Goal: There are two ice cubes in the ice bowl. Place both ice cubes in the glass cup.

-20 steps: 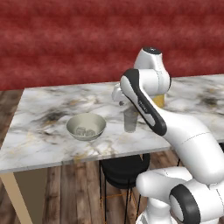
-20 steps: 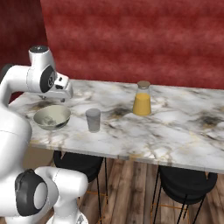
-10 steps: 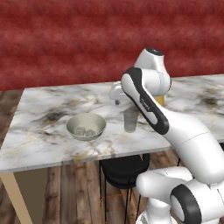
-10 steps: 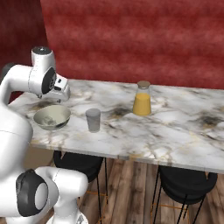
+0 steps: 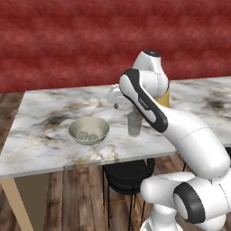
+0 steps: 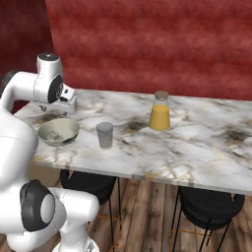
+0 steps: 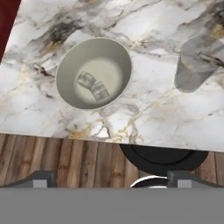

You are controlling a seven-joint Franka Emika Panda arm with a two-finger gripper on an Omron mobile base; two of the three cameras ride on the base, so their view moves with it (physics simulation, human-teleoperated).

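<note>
The ice bowl [image 5: 88, 140] [image 6: 59, 141] [image 7: 110, 61] stands near the table's front edge, with two ice cubes [image 5: 83, 134] [image 7: 85, 79] side by side at its bottom; the second cube [image 7: 99, 91] touches the first. The glass cup [image 5: 134, 124] [image 6: 105, 135] [image 7: 194, 66] stands upright to the bowl's right and looks empty. My gripper [image 5: 116, 103] [image 6: 68, 107] [image 7: 111, 179] hangs above the table between bowl and cup, behind them and well clear of both. It is open, its fingertips [image 7: 42, 178] wide apart with nothing between them.
An amber bottle [image 6: 160, 110] [image 5: 165, 97] with a tan cap stands further back on the marble table [image 5: 40, 135] [image 6: 197, 147], to the right of the cup. Black stools [image 5: 128, 173] [image 6: 209, 206] [image 7: 162, 159] sit under the table's front edge.
The hand has drifted slightly left, toward the space above the bowl. The jaws stay open; bowl, cubes and cup have not moved.
</note>
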